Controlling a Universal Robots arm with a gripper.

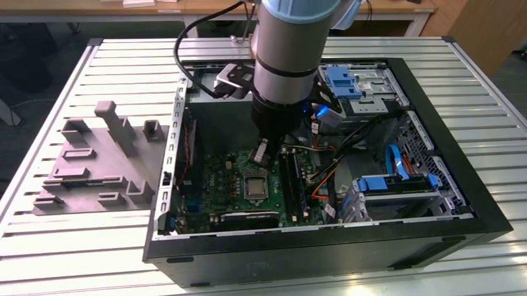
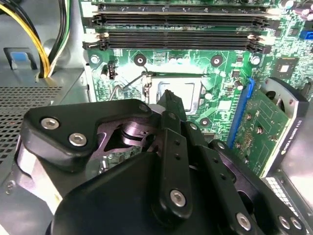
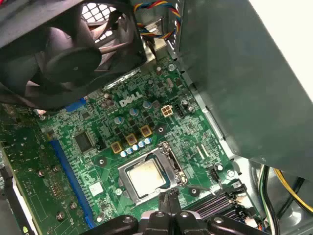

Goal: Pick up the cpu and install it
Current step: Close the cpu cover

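An open black computer case point(image 1: 461, 234) sits beside a grey moulded tray point(image 1: 91, 166) on a slatted table point(image 1: 82, 259).

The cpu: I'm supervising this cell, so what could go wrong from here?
The cpu lies in the socket with the gripper close beside it; a sideways drift could nudge the chip askew. The memory slots sit near the gripper too and might get knocked.
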